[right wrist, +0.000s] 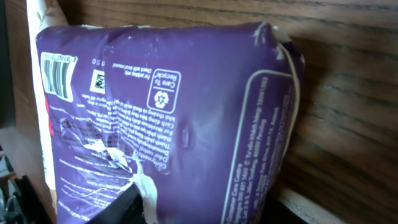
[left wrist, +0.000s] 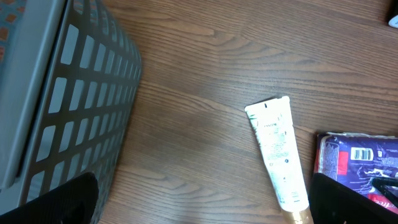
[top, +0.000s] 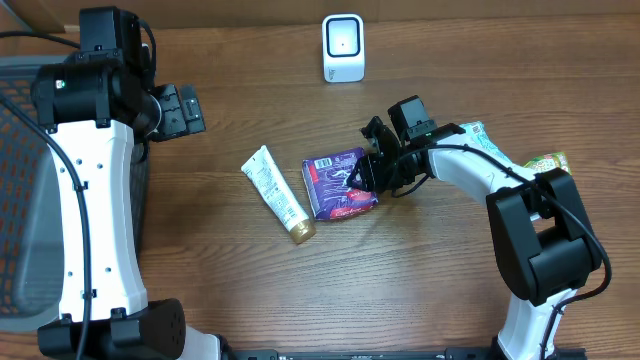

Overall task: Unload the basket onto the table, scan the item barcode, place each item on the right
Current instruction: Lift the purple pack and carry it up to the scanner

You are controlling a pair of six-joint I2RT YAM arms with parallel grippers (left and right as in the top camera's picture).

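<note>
Nearest on the wooden table [top: 400, 270]: white tube [top: 278, 195], flat, gold cap toward the near edge. Just right of it: purple packet [top: 338, 186], mid-table, barcode [right wrist: 55, 74] on the face toward the right wrist camera. At the packet's right edge: right gripper [top: 368, 172], close against that edge; gripping or not, cannot tell. Farther back, left: left gripper [top: 185, 110], spread wide, empty. Farthest: white scanner [top: 343, 48], well apart from the packet.
</note>
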